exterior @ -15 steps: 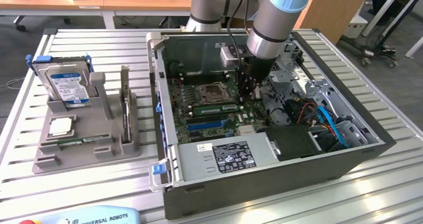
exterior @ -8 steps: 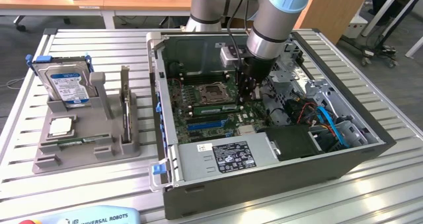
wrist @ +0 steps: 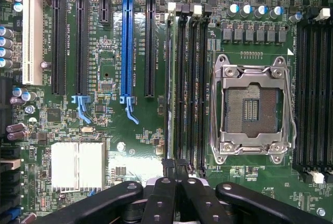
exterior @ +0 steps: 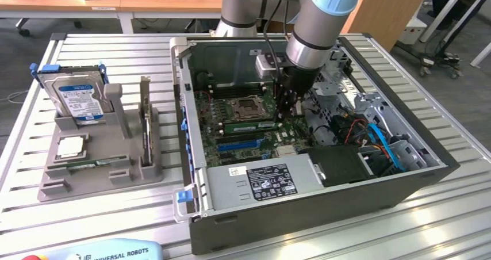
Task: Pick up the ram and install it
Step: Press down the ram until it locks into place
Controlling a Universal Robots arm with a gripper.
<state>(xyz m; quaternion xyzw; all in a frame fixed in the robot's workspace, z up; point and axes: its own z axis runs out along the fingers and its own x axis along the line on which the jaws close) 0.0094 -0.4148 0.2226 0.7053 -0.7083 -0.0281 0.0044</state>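
The ram [wrist: 169, 78] shows edge-on as a thin green strip standing in the outermost of the black memory slots [wrist: 188, 89] beside the open processor socket [wrist: 253, 108]. In the exterior view green ram [exterior: 250, 124] lies just below the socket [exterior: 247, 106] inside the open computer case [exterior: 307, 211]. My gripper [exterior: 288, 115] reaches down into the case at the end of those slots. In the wrist view my gripper [wrist: 177, 185] has its black fingers [wrist: 165, 199] drawn together right at the ram's near end. I cannot tell whether they touch it.
A grey fixture [exterior: 146, 171] on the slatted table at the exterior view's left holds a blue-labelled hard drive [exterior: 75, 100], a square silver processor chip [exterior: 71, 146] and a thin dark strip [exterior: 83, 167]. Blue cables [exterior: 383, 142] lie in the case, well to the right of the arm. A heatsink [wrist: 78, 166] sits nearby.
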